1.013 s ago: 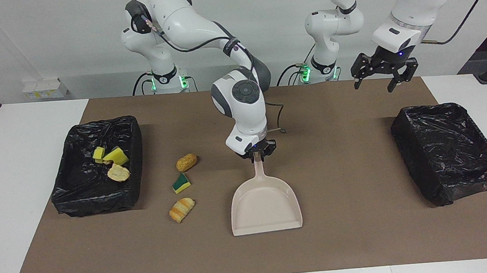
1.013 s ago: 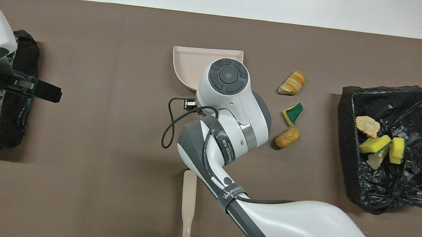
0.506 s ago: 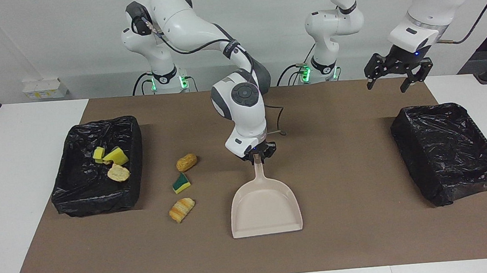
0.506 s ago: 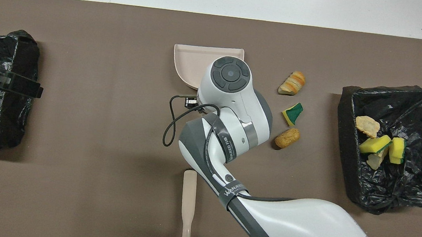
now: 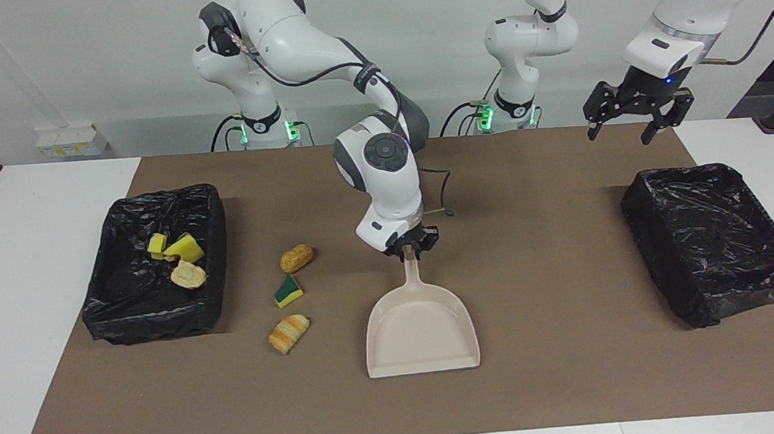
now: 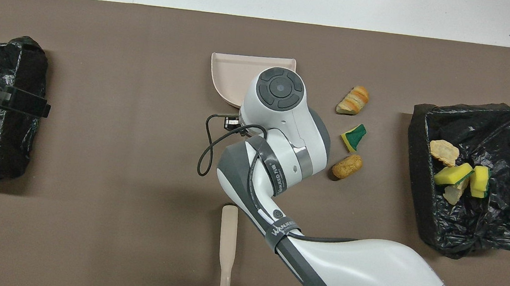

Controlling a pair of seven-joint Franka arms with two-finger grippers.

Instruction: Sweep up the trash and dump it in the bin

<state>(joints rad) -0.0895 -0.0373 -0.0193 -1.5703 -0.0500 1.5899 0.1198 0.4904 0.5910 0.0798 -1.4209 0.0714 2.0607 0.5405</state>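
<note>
A beige brush handle (image 6: 226,249) is seen lying on the brown mat (image 5: 562,382) at the robots' end of the surface, with its bristle end out of view. The left end effector (image 5: 632,125) is held in the air above the mat's edge near the left arm's base, over the nearer part of a black-lined bin (image 5: 715,238) at that end; its fingers are spread wide and nothing is held in them. The right end effector (image 5: 411,251) is lowered over the middle of the mat and is clamped on the tip of the handle of a beige dustpan (image 5: 422,323). The pan is laid flat on the mat, with its handle pointed toward the robots and its wide mouth turned away from them.

Three pieces of the trash are found on the mat between the dustpan and a second black-lined bin (image 5: 155,308) at the right arm's end of the surface. A golden-brown piece (image 5: 296,257) is set nearest the robots, a yellow sponge chunk with a green face (image 5: 288,291) lies just farther out, and a striped bread-like piece (image 5: 289,333) lies farthest. All three are kept apart from the pan. Inside that second bin, yellow sponge chunks (image 5: 178,246) and a pale bread-like piece (image 5: 188,274) are gathered together.
</note>
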